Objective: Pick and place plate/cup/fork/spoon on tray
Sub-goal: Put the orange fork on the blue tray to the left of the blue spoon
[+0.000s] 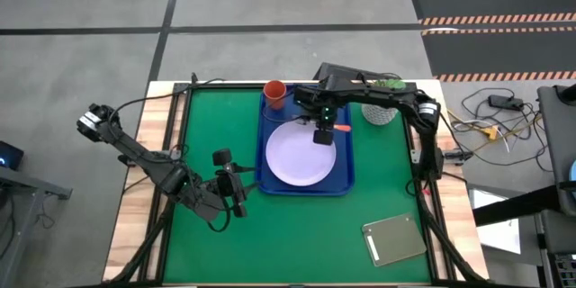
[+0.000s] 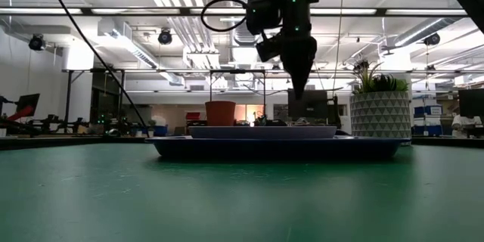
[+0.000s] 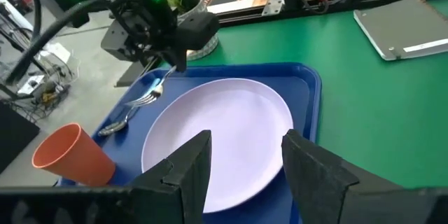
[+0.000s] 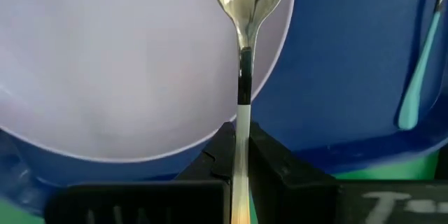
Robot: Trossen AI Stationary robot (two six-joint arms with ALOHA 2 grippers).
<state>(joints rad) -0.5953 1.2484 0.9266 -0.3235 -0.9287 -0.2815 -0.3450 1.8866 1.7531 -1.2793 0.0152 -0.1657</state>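
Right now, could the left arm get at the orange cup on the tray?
Probably yes. The left pincer is open and empty at the tray's near-left corner. The cup stands at the far-left corner with nothing between; the right pincer, holding the fork, hangs farther right.

Pincer (image 4: 239, 155) clamping fork (image 4: 243, 56) (tines over plate (image 4: 119, 63)), tray (image 4: 336, 70) beneath

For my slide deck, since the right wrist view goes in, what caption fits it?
Right gripper shut on the fork, held over the plate rim and blue tray.

High view straight down; low view table-level; wrist views close; all share tray (image 1: 345, 173).
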